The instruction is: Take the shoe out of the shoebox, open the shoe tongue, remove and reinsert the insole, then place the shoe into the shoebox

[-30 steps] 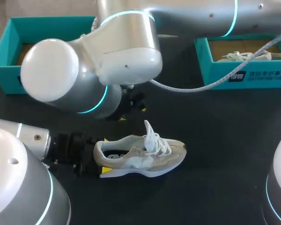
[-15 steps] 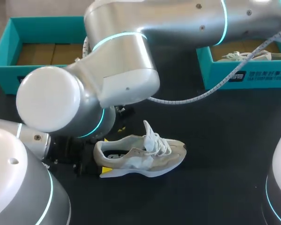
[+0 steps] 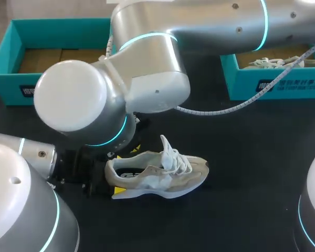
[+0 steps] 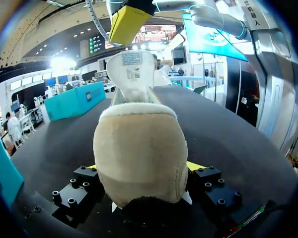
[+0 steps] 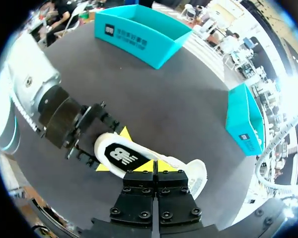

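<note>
Beige-white shoe (image 3: 163,176) on its sole mid-table (image 3: 252,152), toe twd right, outside both boxes; heel clamped from 2 sides by L gripper (image 3: 114,175); in L wrist view the yellow tips peeking past the heel, black parts of fingers visible on both sides of it. R arm (image 3: 147,63) in from upper right, elbow + wrist covering its gripper in head view; just a yellow sliver under the wrist, whose tip unclear. In R wrist view R gripper (image 5: 154,166) over shoe's middle, fingers pressed together, nothing seen betw them; contact w/ tongue (image 4: 130,64) can't be told. Tongue upright; insole (image 5: 120,156) inside, heel part w/ logo visible, front hidden under gripper; left shoebox (image 3: 10,58) partly behind R arm, cardboard floor showing; right shoebox (image 3: 273,84) cut off at edge, 2nd shoe (image 3: 268,63) inside, only partly seen.
</note>
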Robot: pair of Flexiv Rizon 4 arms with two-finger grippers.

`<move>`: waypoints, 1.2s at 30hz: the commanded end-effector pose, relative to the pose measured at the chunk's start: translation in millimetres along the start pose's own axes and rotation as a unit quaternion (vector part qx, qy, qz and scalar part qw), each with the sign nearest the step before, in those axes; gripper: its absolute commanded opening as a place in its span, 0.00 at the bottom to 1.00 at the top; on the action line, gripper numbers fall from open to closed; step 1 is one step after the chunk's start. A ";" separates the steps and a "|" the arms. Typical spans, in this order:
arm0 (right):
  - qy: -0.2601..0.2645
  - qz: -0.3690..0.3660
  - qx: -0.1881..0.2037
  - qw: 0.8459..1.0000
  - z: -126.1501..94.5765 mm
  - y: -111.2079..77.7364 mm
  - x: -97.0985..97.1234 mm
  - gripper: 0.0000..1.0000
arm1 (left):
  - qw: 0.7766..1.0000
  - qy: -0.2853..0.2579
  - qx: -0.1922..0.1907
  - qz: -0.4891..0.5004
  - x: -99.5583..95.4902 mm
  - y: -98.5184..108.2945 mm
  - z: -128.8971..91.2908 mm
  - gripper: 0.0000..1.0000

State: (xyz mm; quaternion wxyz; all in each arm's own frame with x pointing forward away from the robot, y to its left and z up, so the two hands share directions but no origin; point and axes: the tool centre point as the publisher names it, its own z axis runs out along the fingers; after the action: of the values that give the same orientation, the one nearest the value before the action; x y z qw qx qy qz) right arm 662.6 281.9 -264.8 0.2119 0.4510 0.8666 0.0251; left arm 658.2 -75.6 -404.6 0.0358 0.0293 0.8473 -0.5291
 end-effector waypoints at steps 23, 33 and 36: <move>0.075 -0.064 0.033 0.995 -1.9 -19.8 3.6 0.00 | 1.000 -0.001 -0.001 0.000 0.6 1.4 1.9 0.00; 0.086 -0.277 0.055 0.956 11.9 -23.6 10.0 0.00 | 1.000 -0.001 -0.001 0.000 0.6 1.4 1.9 0.00; 0.091 -0.300 0.062 0.948 19.8 -24.2 9.1 0.00 | 1.000 -0.001 -0.001 0.000 0.6 1.4 1.9 0.00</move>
State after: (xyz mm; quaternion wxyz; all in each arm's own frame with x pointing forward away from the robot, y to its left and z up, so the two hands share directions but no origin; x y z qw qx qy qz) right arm 640.4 268.0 -282.5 0.1236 0.2404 0.9622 -0.0321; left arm 658.2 -75.6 -404.6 0.0358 0.0293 0.8473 -0.5291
